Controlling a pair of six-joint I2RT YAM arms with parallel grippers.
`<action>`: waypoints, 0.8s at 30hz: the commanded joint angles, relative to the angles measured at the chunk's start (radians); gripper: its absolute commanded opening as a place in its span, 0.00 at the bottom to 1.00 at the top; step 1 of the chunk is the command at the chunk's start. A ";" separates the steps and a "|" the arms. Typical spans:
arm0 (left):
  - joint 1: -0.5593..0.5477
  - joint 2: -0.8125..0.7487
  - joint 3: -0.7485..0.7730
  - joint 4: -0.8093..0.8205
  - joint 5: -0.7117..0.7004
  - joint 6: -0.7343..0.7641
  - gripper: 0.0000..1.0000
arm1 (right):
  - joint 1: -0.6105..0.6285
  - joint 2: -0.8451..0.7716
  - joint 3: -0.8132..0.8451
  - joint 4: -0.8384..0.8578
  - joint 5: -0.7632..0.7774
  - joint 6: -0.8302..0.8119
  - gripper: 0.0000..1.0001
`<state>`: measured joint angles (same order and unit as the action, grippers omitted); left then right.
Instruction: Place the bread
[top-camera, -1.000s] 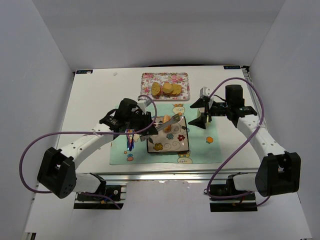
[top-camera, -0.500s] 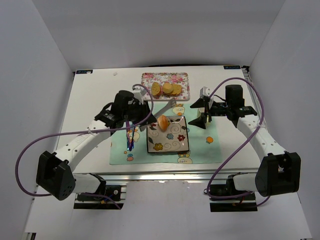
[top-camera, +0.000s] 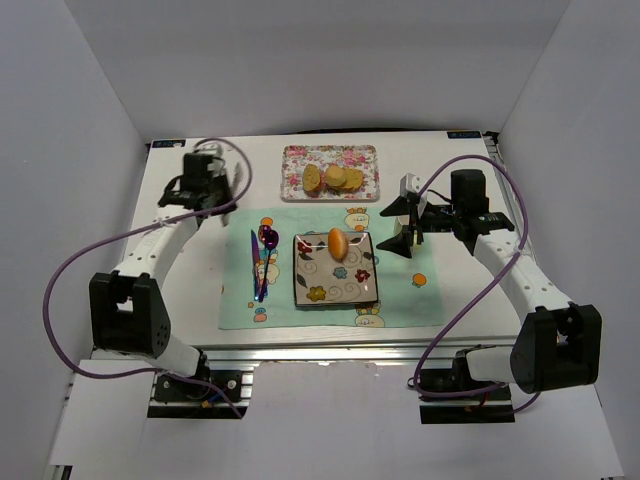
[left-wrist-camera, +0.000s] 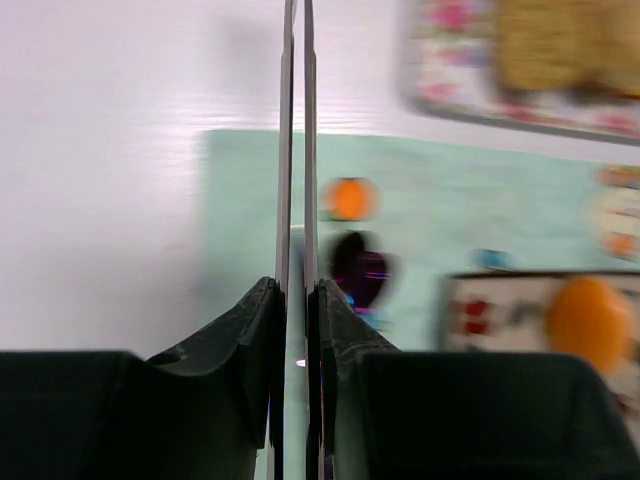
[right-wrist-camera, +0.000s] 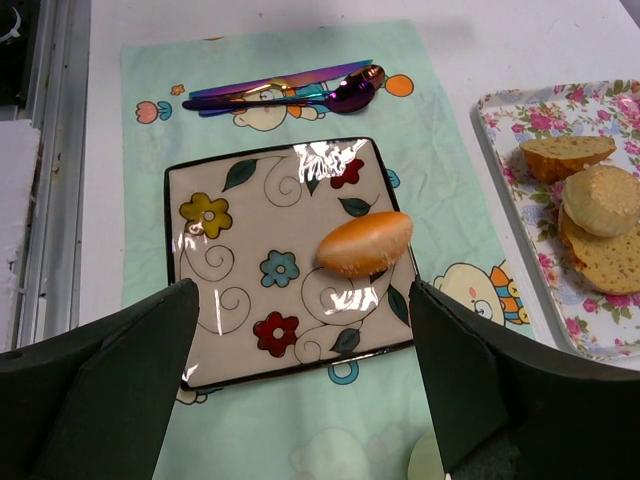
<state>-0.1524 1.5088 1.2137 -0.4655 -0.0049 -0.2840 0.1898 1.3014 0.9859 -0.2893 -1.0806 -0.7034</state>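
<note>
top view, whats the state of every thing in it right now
bread: lying on the plate, no gripper on it
plate: flat on the placemat, holding only the bread
placemat: spread flat on the table
tray: holding the bread slices
cutlery: lying on the placemat, left of the plate
left gripper: shut, holding the tongs
right gripper: open, empty

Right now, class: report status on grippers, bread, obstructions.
Left gripper shut, holding the tongs. Right gripper open, empty. Bread lying on square plate. Nothing in the way.
</note>
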 joint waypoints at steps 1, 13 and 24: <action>0.194 -0.032 -0.173 0.062 -0.036 0.235 0.00 | -0.004 -0.011 0.017 0.013 -0.024 0.010 0.89; 0.333 0.106 -0.370 0.249 0.066 0.319 0.30 | -0.004 0.013 0.072 -0.092 0.003 -0.010 0.89; 0.341 -0.126 -0.398 0.235 0.043 0.181 0.98 | 0.007 0.053 0.177 0.030 0.455 0.499 0.89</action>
<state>0.1825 1.5352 0.8089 -0.2320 0.0338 -0.0411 0.1924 1.3328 1.0526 -0.2964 -0.8009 -0.4090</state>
